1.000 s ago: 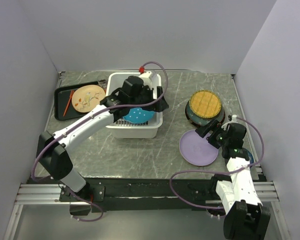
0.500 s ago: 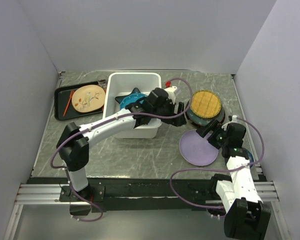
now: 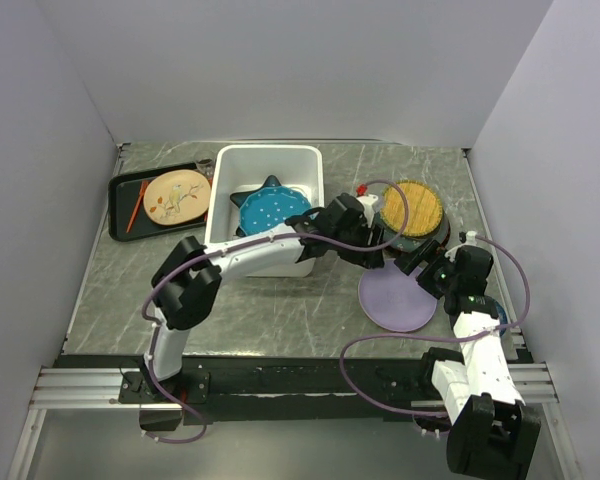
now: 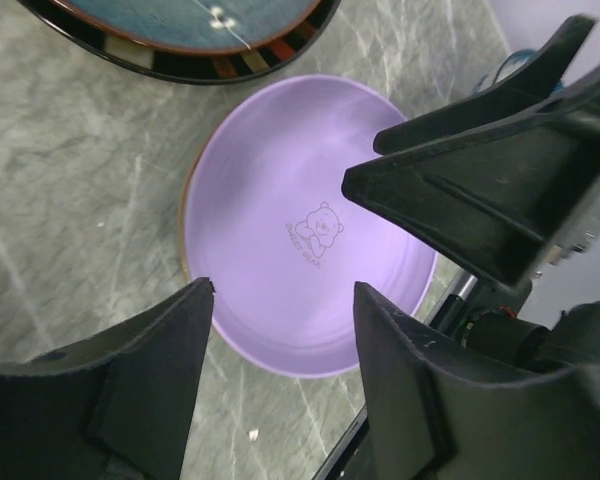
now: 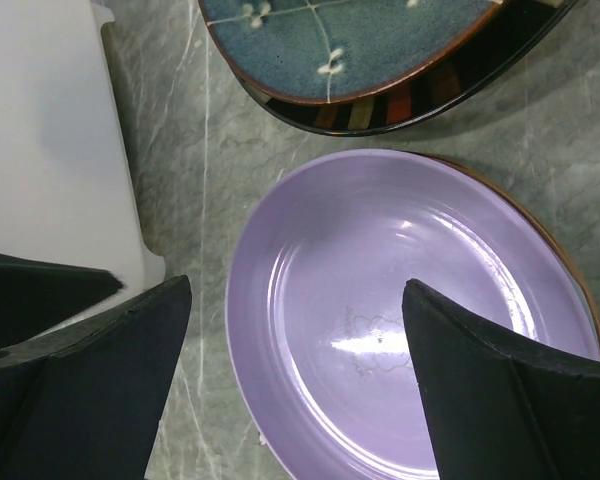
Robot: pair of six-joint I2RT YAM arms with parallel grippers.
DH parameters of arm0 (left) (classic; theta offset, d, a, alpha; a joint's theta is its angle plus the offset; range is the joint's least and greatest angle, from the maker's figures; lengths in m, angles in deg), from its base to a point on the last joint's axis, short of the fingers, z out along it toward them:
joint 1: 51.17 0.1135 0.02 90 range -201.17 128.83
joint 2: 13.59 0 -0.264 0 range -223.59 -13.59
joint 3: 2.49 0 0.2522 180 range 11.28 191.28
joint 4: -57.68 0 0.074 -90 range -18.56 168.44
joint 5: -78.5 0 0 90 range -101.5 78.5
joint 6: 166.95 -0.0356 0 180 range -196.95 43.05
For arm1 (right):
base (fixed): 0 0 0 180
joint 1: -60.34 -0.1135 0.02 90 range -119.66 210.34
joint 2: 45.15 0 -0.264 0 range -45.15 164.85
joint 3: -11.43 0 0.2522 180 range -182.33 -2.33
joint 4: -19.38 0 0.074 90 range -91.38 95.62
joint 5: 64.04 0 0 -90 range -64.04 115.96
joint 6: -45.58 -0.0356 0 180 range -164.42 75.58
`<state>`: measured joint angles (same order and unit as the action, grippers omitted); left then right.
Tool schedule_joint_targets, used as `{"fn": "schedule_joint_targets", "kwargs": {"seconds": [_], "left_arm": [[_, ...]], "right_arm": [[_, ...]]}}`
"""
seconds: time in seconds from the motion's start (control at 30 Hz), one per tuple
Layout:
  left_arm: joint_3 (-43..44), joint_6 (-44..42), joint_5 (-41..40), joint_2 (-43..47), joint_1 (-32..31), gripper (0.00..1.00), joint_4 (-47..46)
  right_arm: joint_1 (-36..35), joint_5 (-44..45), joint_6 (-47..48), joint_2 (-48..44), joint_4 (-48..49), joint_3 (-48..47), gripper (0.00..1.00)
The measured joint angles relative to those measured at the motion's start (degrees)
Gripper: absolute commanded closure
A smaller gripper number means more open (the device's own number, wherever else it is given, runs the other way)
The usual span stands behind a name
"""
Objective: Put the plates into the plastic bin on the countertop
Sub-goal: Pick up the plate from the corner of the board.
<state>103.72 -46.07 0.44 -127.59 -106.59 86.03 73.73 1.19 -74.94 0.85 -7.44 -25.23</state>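
The left hand [image 4: 285, 300] hangs released over the lavender plate [image 4: 310, 220], its two fingers apart with nothing between them; the right hand [image 5: 295, 290] is spread wide and empty above the same plate, and one of its fingers shows at 2 o'clock in the left wrist view; the lavender plate lies flat on the worktop [image 3: 280, 300], at about 4 o'clock in the top view, with a brown rim peeking from under its edge; just beside it at 12 o'clock sits the large dark teal plate [image 5: 360, 40], bearing the yellow woven-look plate [image 3: 411, 207]; at 10 o'clock from the lavender plate stands the white plastic bin [image 3: 270, 158], holding the teal dotted plate [image 3: 268, 212] atop the blue star-shaped plate [image 3: 271, 184]; a black tray [image 3: 118, 195] lies at 9 o'clock of the bin.
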Motion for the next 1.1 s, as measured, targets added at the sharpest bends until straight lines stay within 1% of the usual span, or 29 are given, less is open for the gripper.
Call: {"fn": "schedule_joint_targets", "kwargs": {"seconds": [0.33,0.57,0.87,1.03,1.1], "left_arm": [[2.2,0.0,-2.9,-5.2,-2.0,0.47,2.1],[2.2,0.0,-4.2,-6.4,-2.0,0.51,2.6],[2.2,0.0,-4.9,-7.7,-2.0,0.53,2.6],[2.2,0.0,-5.5,-9.6,-2.0,0.55,2.7],[2.3,0.0,-5.6,-10.3,-2.0,0.58,2.9]], "right_arm": [[0.1,0.0,0.0,-0.1,0.0,0.2,0.07],[0.2,-0.1,0.0,-0.1,0.0,0.7,0.07],[0.2,-0.2,0.0,-0.1,0.0,0.8,0.07],[0.2,-0.2,0.0,-0.1,0.0,0.8,0.07],[0.2,-0.3,0.0,-0.1,0.0,0.8,0.07]]}}
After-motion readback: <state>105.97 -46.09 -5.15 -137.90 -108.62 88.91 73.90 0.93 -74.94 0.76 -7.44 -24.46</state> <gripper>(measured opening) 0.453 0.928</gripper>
